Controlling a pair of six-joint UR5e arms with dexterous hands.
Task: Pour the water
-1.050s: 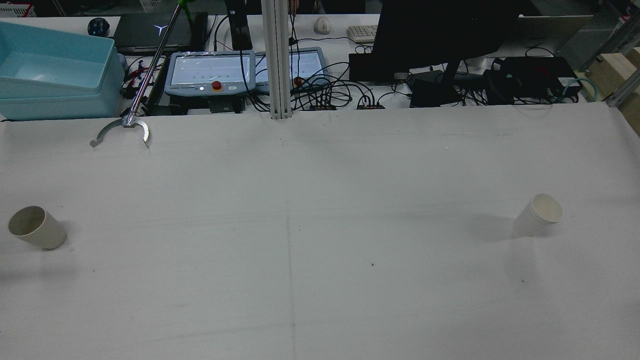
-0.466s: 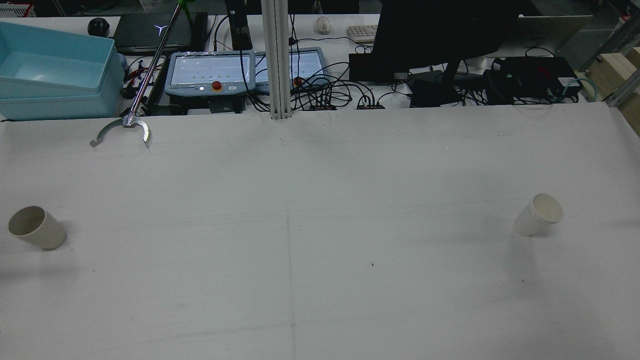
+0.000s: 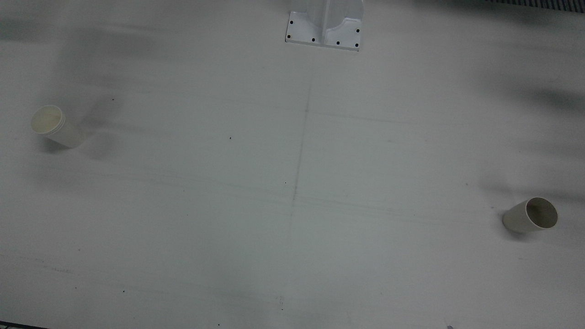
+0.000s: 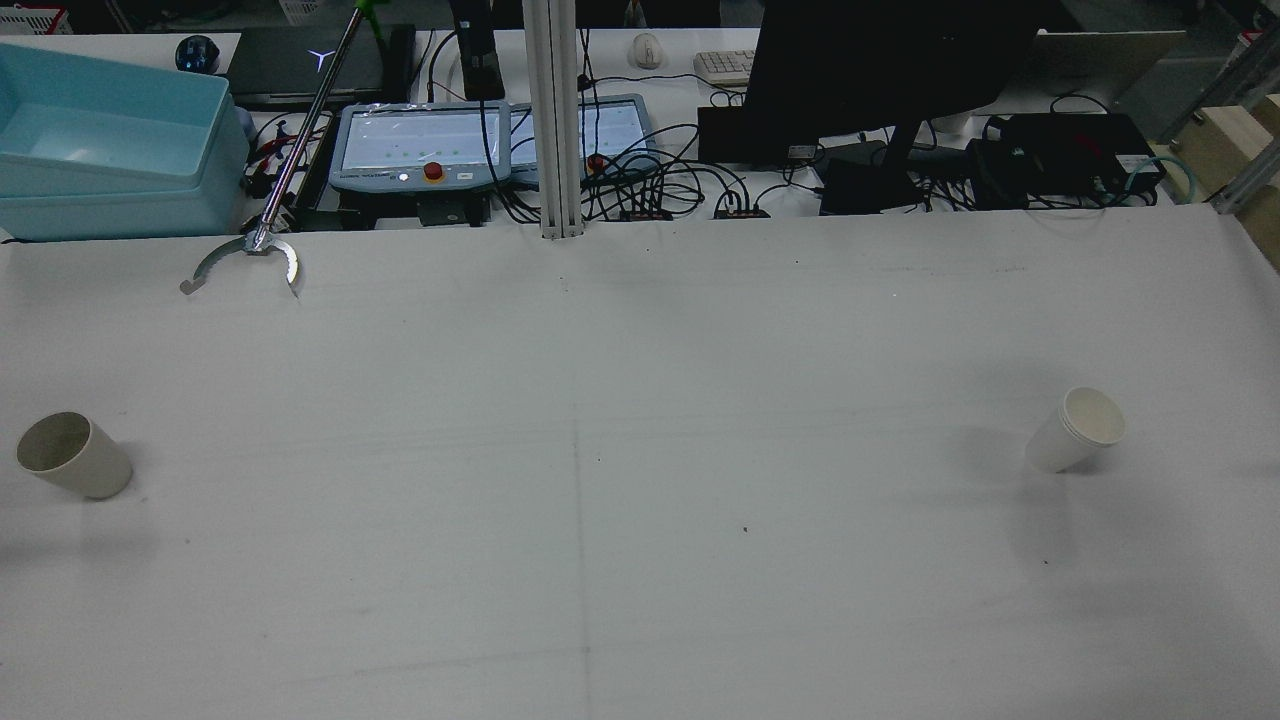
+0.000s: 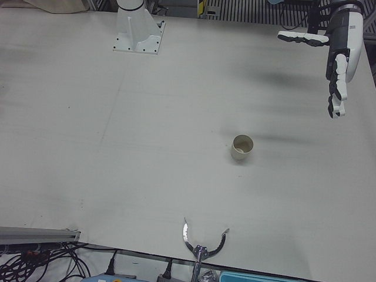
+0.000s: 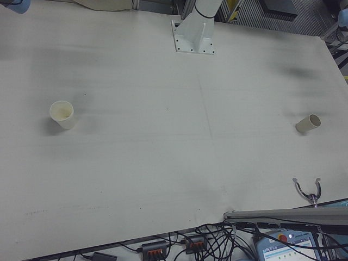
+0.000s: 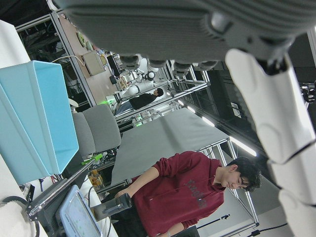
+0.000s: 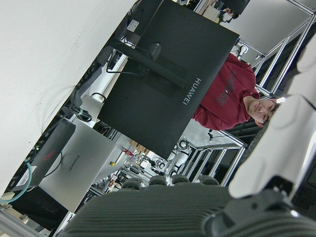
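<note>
The white table point(image 4: 640, 620) takes up nearly all of each fixed view. Behind its far edge stand a blue bin point(image 4: 110, 150), a dark monitor point(image 4: 880, 60) and a control pendant point(image 4: 420, 150). A long-handled grabber point(image 4: 250, 262) rests with its claw on the table near the bin.

The left hand point(image 5: 339, 53) hangs high above the table's edge on the robot's left side, fingers spread apart and holding nothing. The right hand point(image 8: 276, 163) shows only in its own camera as a large stretch of finger and palm; its fingers are spread. That camera faces the monitor and a person in a red top point(image 8: 232, 98).

Two cups stand upright and well apart. The beige cup point(image 4: 72, 468) is near the table's left edge in the rear view. The white cup point(image 4: 1078, 430) is near the right edge. Whether either holds water cannot be determined.

Task progress, as a judgement: not started. Neither cup is grasped, and neither hand is near a cup. Remaining steps: reach, grasp one cup, carry it to the other, tilt, pour.

Compared with the rear view one second earlier, both cups, the grabber and the bin stay where they were. Only the faint shadows near the white cup shift slightly.
</note>
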